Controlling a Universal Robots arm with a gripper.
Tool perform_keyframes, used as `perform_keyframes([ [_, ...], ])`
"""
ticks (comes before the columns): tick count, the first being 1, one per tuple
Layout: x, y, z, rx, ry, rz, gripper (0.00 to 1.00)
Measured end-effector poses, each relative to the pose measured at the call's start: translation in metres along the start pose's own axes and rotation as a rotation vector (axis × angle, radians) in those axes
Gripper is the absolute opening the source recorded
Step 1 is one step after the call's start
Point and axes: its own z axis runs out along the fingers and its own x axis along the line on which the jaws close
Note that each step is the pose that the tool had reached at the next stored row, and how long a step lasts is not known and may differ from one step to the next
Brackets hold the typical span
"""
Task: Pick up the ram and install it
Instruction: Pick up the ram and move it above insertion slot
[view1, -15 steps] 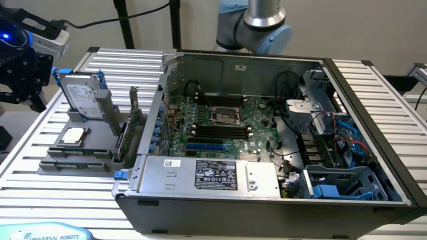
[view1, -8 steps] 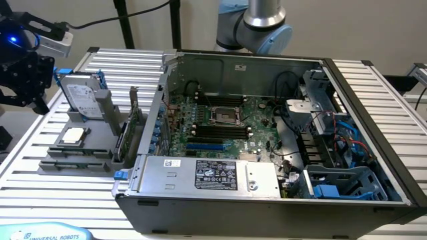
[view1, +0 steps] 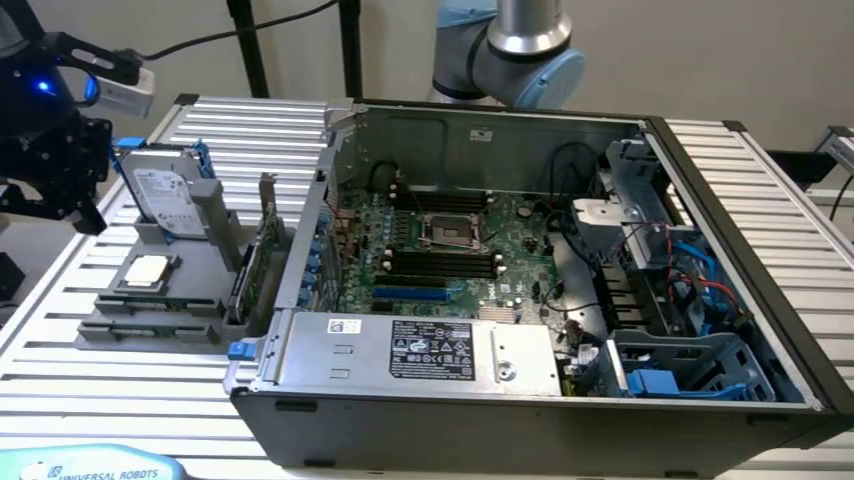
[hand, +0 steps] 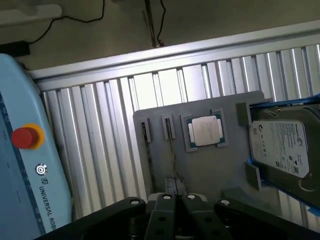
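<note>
The ram (hand: 172, 152) stands on edge in a slot of the grey holder (hand: 225, 107), seen as a thin dark line. In the exterior view it is the narrow greenish strip (view1: 154, 329) at the holder's (view1: 100, 335) near end. My gripper (hand: 178, 198) hovers above the holder, in line with the ram and apart from it. Its fingers (hand: 166, 199) are shut together with nothing between them. In the exterior view the gripper (view1: 64, 195) hangs dark at the far left, above the table. The open computer case (view1: 534, 250) shows the motherboard's black memory slots (view1: 441, 262).
The holder also carries a silver hard drive with blue rails (view1: 167, 200), a square processor chip (view1: 144, 270) and an upright dark card (view1: 267, 250). A blue teach pendant with a red button (hand: 25, 137) lies on the slatted table (view1: 747, 160). Cables run behind.
</note>
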Motion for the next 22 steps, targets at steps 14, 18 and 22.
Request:
perform_keyframes([
  [14, -0.002, -0.0177, 0.0145, 0.0014, 0.0038, -0.092, 0.11],
  [18, -0.002, -0.0210, 0.0214, 0.0016, 0.0048, -0.112, 0.11],
  [22, 0.000, -0.0218, 0.0286, 0.0017, 0.0058, -0.134, 0.11],
])
